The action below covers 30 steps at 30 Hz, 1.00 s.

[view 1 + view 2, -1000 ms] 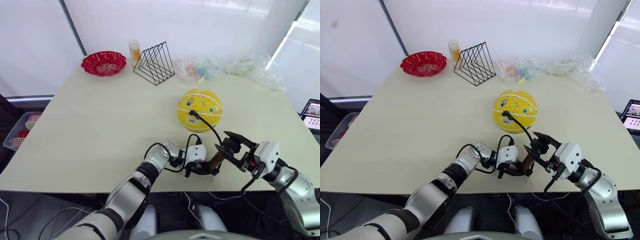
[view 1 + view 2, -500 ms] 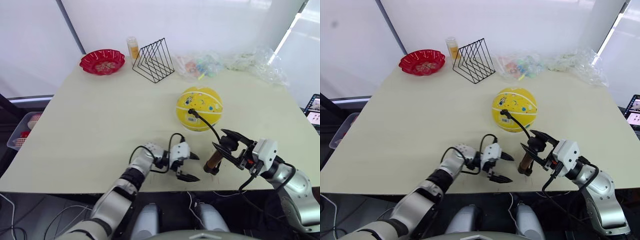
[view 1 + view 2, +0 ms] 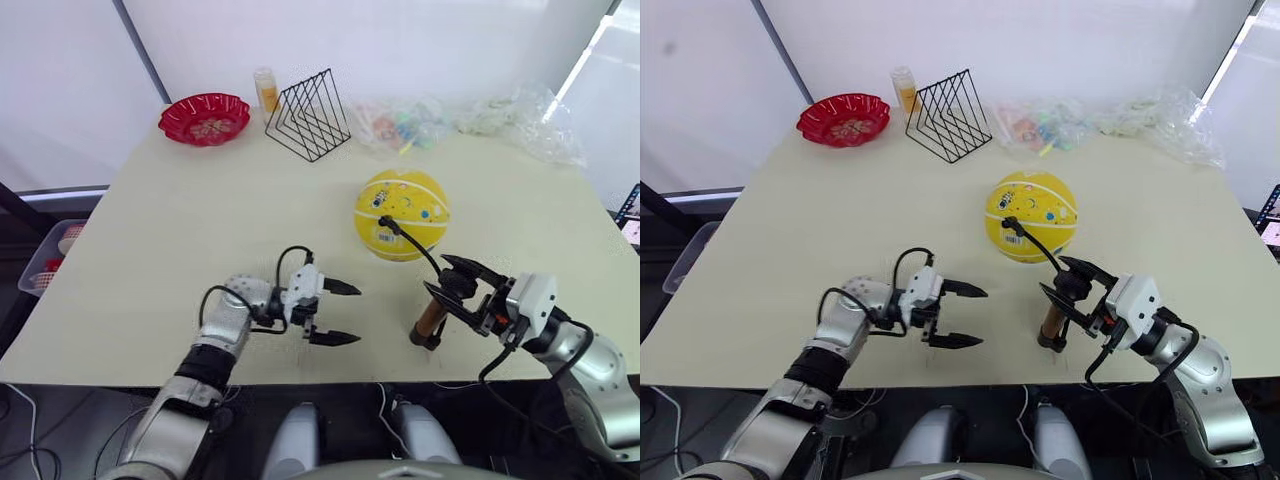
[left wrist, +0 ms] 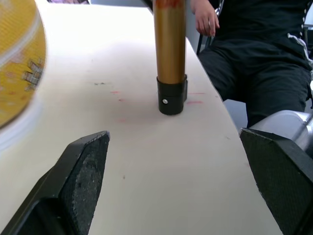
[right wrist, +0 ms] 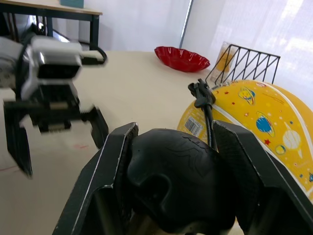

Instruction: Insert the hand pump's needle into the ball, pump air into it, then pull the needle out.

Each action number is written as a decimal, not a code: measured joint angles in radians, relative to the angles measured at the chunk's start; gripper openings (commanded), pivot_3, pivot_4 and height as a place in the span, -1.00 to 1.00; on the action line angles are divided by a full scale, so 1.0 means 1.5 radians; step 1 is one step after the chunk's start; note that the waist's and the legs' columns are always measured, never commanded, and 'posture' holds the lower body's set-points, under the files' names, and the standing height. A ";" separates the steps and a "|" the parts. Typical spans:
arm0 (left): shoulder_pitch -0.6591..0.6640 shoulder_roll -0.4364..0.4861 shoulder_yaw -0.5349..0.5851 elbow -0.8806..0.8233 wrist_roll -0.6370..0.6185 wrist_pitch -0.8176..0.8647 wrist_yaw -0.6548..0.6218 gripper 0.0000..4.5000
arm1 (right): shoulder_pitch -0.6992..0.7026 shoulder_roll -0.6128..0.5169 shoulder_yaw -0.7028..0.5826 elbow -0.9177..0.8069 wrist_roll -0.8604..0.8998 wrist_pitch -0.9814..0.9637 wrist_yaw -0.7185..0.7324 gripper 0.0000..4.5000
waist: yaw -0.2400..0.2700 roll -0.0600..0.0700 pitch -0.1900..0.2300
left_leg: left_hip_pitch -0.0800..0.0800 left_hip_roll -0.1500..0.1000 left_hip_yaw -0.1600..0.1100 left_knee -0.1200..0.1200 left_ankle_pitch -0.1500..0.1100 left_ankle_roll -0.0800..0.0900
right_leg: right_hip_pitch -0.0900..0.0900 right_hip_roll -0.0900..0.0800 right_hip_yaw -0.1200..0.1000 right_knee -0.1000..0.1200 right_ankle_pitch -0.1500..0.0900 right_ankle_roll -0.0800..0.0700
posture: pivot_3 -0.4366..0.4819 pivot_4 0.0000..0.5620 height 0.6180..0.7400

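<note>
My right claw point(image 3: 462, 289) pinches the hand pump point(image 3: 432, 318) by its handle, upright on the table point(image 3: 200, 220) – the yellow ball point(image 3: 402, 214) at its 12 o'clock, my left claw point(image 3: 338, 312) spread wide, well apart at 9

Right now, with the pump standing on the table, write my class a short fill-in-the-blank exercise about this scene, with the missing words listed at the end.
1. The hand pump stands upright on the table, held at its top by the ___ gripper.
2. The pump's black hose runs up to the ___ ball.
3. The left gripper has its fingers ___, with nothing between them.
4. The red bowl sits beside a black wire ___.

Missing words: right; yellow; open; rack
</note>
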 measured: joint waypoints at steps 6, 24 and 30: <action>0.049 0.053 0.029 -0.106 -0.058 0.046 -0.009 1.00 | -0.001 -0.026 -0.027 -0.033 0.025 0.047 0.002 -0.14 | 0.007 0.002 0.002 | -0.003 -0.001 0.001 0.001 0.000 0.000 | -0.002 -0.001 0.000 0.000 0.000 0.001 | -0.05 -0.47 1.00; 0.074 0.100 0.049 -0.206 -0.105 0.083 -0.008 1.00 | -0.059 -0.137 -0.150 -0.098 0.120 0.158 0.024 -0.14 | 0.006 0.005 0.010 | -0.004 -0.004 0.004 0.002 0.000 0.000 | -0.004 0.000 0.002 0.002 0.002 0.004 | -0.05 -0.47 1.00; 0.074 0.099 0.049 -0.229 -0.107 0.098 0.005 1.00 | -0.069 -0.182 -0.150 -0.045 0.057 0.121 0.082 -0.14 | 0.005 0.005 0.010 | -0.004 -0.004 0.006 0.003 0.000 0.000 | -0.004 0.000 0.002 0.002 0.002 0.004 | -0.05 -0.47 1.00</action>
